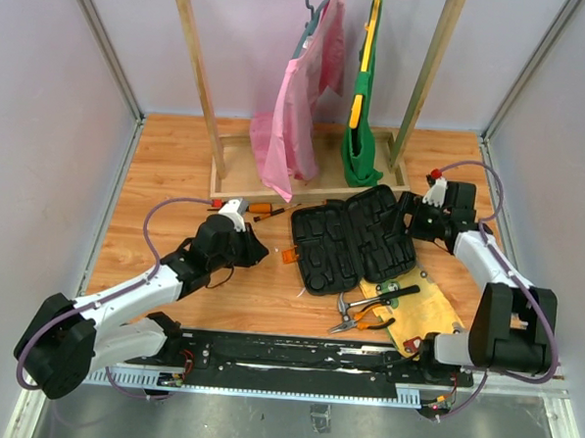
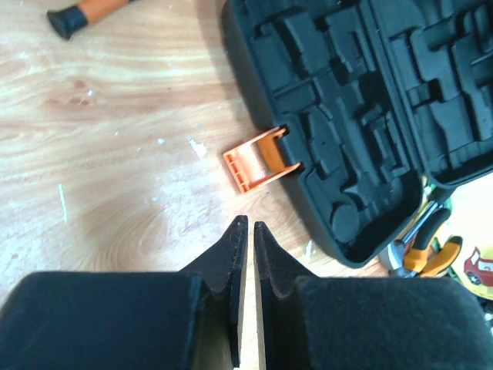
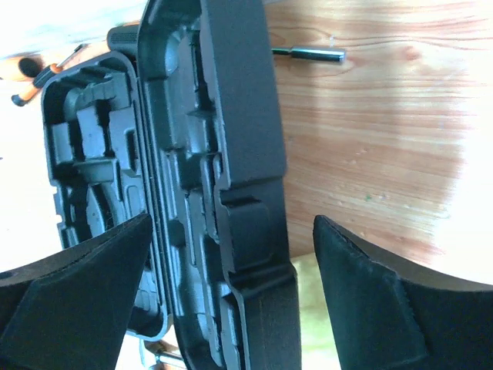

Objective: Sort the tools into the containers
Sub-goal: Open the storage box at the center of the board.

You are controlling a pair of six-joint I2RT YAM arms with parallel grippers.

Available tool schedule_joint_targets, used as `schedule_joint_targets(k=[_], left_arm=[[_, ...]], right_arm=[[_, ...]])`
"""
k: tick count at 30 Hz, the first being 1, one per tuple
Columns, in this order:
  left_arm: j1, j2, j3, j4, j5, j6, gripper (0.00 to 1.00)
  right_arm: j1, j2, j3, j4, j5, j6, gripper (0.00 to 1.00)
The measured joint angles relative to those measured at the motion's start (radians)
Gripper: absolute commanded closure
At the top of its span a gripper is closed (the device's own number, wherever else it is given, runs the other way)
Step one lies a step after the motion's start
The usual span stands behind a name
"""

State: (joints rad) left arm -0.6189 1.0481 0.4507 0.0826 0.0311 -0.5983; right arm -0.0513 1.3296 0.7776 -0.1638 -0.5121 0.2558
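The black tool case (image 1: pixel 355 237) lies open at the table's middle, its moulded slots bare and its orange latch (image 1: pixel 291 256) pointing left. My left gripper (image 1: pixel 250 246) hovers left of the latch (image 2: pixel 258 158); in the left wrist view its gripper (image 2: pixel 246 223) is all but shut, with only a thin slit and nothing in it. My right gripper (image 1: pixel 410 220) is at the case's right half. The right gripper (image 3: pixel 233 222) is open wide, astride that half's rim (image 3: pixel 246 154) without touching it. Pliers (image 1: pixel 366 311) lie at the left edge of the yellow board. Screwdrivers (image 1: pixel 264 210) lie to the back left of the case.
The yellow picture board (image 1: pixel 430 305) lies at the front right, partly under the case. A wooden clothes rack (image 1: pixel 304 180) with pink and green garments stands at the back. A small metal bit (image 3: pixel 308 53) lies on the wood beyond the case.
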Motion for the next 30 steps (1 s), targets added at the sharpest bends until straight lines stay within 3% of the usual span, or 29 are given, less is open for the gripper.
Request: schedule_joint_targets(k=[4, 10, 13, 17, 22, 30], left_arm=[[0.000, -0.012, -0.031, -0.022, -0.006, -0.004, 0.89], [0.000, -0.012, -0.036, -0.029, -0.009, -0.009, 0.90], [0.000, -0.012, -0.036, -0.029, -0.009, -0.011, 0.90], [0.000, -0.015, -0.037, -0.029, -0.011, -0.012, 0.91], [0.000, -0.046, -0.039, -0.034, -0.021, -0.028, 0.92], [0.000, -0.181, -0.035, -0.111, -0.086, -0.055, 0.92]], right_arm=[[0.000, 0.048, 0.000, 0.016, -0.066, 0.010, 0.28], [-0.001, 0.080, 0.000, 0.038, -0.113, 0.016, 0.61], [-0.001, 0.055, 0.000, 0.040, -0.134, 0.019, 0.70], [0.000, -0.003, 0.000, 0.010, -0.136, 0.014, 0.75], [0.019, -0.107, 0.000, -0.014, -0.109, 0.043, 0.72], [0.146, -0.300, -0.075, 0.018, -0.044, 0.192, 0.80]])
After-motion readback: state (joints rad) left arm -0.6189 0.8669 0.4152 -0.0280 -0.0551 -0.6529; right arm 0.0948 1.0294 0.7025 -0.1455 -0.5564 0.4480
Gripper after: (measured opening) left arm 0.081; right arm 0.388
